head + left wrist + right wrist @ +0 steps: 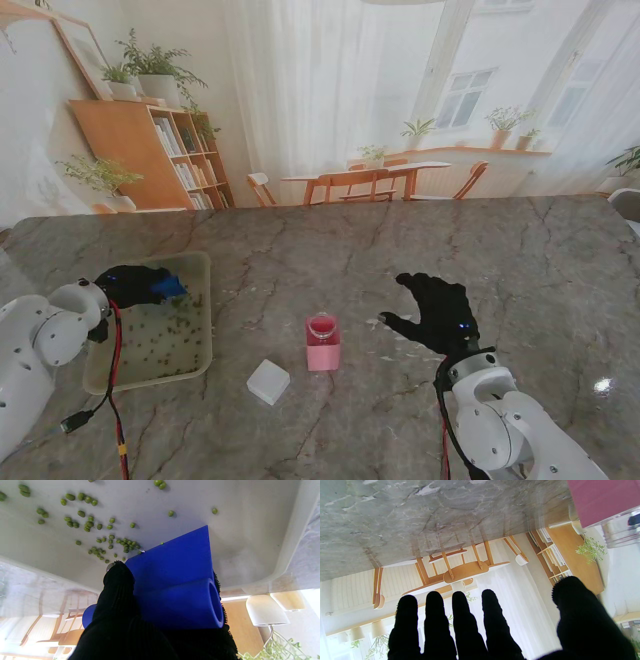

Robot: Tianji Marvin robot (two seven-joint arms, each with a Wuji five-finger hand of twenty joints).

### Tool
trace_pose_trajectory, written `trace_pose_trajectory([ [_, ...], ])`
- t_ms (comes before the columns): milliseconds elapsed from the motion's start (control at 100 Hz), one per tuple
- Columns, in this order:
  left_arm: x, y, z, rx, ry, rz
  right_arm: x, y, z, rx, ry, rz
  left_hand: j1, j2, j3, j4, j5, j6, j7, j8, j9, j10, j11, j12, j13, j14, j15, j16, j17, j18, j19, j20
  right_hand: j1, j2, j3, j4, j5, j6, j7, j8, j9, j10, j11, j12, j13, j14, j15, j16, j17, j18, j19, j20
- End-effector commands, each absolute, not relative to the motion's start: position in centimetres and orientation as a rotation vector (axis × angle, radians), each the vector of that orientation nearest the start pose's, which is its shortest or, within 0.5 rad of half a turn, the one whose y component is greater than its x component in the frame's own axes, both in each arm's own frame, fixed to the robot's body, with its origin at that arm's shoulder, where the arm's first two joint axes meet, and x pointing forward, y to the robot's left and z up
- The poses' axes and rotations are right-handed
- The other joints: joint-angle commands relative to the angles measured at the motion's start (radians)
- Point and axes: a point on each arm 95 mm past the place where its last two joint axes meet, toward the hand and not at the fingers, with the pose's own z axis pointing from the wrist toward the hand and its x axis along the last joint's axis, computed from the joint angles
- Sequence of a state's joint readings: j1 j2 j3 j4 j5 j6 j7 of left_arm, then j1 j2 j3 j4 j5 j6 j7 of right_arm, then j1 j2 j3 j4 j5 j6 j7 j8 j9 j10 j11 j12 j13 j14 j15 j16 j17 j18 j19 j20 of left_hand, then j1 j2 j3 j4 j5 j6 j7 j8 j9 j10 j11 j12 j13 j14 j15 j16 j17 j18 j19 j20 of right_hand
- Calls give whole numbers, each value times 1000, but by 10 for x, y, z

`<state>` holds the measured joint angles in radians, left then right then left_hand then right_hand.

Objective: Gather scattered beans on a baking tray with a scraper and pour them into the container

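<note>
A pale baking tray [196,368] lies at the table's left, with several green beans [160,340] scattered over it. My left hand [133,284] is over the tray's far end, shut on a blue scraper [167,288]. In the left wrist view the blue scraper [175,565] has its blade edge down on the tray floor [237,535], beside a cluster of beans [105,542]. A pink container [323,343] with a clear rim stands near the table's middle. My right hand [438,311] hovers above the table to the container's right, fingers [461,620] spread, holding nothing. The container's pink wall [600,497] shows in the right wrist view.
A small white block [268,381] lies on the marble table [520,260] between the tray and the container, nearer to me. A red and black cable [118,400] hangs along my left arm.
</note>
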<state>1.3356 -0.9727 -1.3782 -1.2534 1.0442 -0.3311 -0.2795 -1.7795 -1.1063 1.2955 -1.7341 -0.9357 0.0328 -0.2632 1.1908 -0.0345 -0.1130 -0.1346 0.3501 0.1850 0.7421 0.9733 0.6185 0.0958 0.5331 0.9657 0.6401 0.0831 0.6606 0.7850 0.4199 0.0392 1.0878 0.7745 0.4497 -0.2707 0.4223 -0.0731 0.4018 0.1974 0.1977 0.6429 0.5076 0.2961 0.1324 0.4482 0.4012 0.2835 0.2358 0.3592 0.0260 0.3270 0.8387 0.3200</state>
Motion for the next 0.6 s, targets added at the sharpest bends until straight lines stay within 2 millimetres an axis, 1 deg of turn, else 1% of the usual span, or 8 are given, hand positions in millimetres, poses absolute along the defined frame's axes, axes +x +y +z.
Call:
trace_pose_trajectory([
  [0,447,153,-352,-1323,1873,-1059,347,-13,-323,1250,1230,1588,100,87,103,67,107,-45,11,12,105,-75,62,-16,83,-35,41,12,20,-15,17,6,4,27,-13,30,-1,-10,1,8,6,-14,5,16,13,-4,5,11,-4,15,17,-9],
  [410,435,148,-355,-1367,1909,-1095,346,-14,-323,1250,1221,1587,100,69,109,65,134,-49,-1,29,128,-78,64,-10,98,-31,36,21,26,-7,9,20,5,26,-12,30,-2,-10,0,8,6,-13,5,16,12,-3,5,11,-3,15,16,-9],
  [590,426,144,-356,-1384,1929,-1112,346,-14,-322,1250,1217,1587,100,57,114,66,148,-45,-6,31,140,-73,60,-1,104,-20,37,25,27,4,12,29,5,26,-12,30,-2,-9,1,8,6,-14,5,16,13,-2,5,11,-3,15,17,-8],
])
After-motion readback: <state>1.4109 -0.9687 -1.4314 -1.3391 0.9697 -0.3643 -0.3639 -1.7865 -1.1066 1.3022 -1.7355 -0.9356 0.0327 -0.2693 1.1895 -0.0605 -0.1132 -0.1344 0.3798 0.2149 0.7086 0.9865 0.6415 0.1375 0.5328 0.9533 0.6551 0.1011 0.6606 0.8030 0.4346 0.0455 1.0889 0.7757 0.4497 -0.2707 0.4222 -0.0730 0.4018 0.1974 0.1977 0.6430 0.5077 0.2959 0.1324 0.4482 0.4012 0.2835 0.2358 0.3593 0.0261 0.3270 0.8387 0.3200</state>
